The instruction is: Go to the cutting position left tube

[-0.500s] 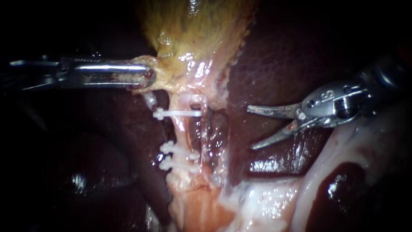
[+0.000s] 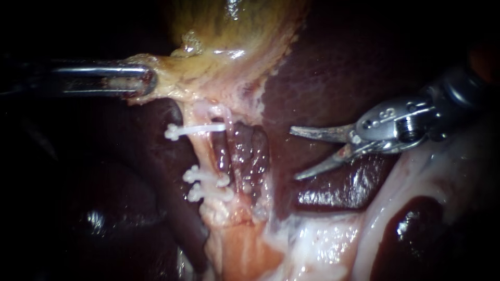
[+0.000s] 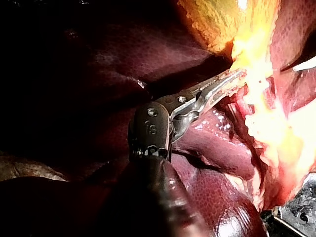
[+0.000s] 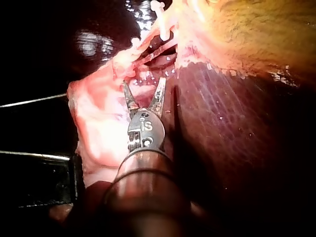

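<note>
Looking close onto a wet, glistening liver [image 2: 333, 67], dark maroon, filling the right and far side, with blackness closing in all around. Showing the yellow-green gallbladder [image 2: 234, 31] at the far middle. Pinching the gallbladder's pale near edge between the pressed-together jaws of the left instrument [image 2: 148, 82], reaching in from the left, with that edge stretching leftward. Holding the right instrument [image 2: 293, 154] over the liver at the right, its 2 curved blades spreading apart around nothing, tips pointing left and standing clear of the tubes. Placing the left tube [image 2: 207, 153], pale pink, in the middle, running from the gallbladder toward the near side. Crossing it with 3 white clips: 1 upper clip [image 2: 195, 129] farther off and 2 lower clips [image 2: 205, 177] nearer, leaving a bare stretch between. Spreading pale, shiny fatty tissue [image 2: 323, 244] across the near right. Glimpsing, in the left wrist view, a grey speckled surface [image 3: 298, 215] just past the tissue's edge.
</note>
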### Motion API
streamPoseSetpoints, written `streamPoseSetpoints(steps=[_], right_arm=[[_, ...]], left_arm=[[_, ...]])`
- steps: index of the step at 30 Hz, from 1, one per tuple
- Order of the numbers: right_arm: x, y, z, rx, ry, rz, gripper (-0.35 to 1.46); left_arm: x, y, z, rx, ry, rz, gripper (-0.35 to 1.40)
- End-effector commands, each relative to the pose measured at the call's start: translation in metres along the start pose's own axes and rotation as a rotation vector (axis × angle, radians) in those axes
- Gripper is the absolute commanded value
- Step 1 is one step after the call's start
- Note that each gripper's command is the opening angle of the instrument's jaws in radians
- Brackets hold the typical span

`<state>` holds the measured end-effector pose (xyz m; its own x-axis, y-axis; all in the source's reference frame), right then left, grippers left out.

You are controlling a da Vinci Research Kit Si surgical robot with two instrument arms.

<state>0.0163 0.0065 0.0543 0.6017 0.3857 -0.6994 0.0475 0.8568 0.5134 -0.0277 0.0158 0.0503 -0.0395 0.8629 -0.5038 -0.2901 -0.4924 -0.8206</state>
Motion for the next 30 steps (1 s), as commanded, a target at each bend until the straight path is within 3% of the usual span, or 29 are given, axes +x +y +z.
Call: streamPoseSetpoints(steps=[1, 6, 14, 30], right_arm=[[0.0004, -0.0002, 0.0004, 0.019, 0.015, 0.020, 1.45], [0.0019, -0.0007, 0.0032, 0.071, 0.046, 0.062, 1.45], [0.0015, -0.0009, 0.0074, 0.110, 0.044, 0.084, 1.45], [0.0001, 0.0024, 0.0139, 0.130, 0.037, 0.131, 1.43]], left_arm=[[0.0000, 0.0000, 0.0001, 0.000, 0.001, 0.000, -0.35], [0.0000, 0.0000, 0.0002, 0.000, 0.001, 0.000, -0.35], [-0.0001, 0.0002, 0.0004, 0.003, 0.002, 0.000, -0.35], [-0.0002, 0.0002, 0.0007, 0.004, 0.003, 0.001, -0.35]])
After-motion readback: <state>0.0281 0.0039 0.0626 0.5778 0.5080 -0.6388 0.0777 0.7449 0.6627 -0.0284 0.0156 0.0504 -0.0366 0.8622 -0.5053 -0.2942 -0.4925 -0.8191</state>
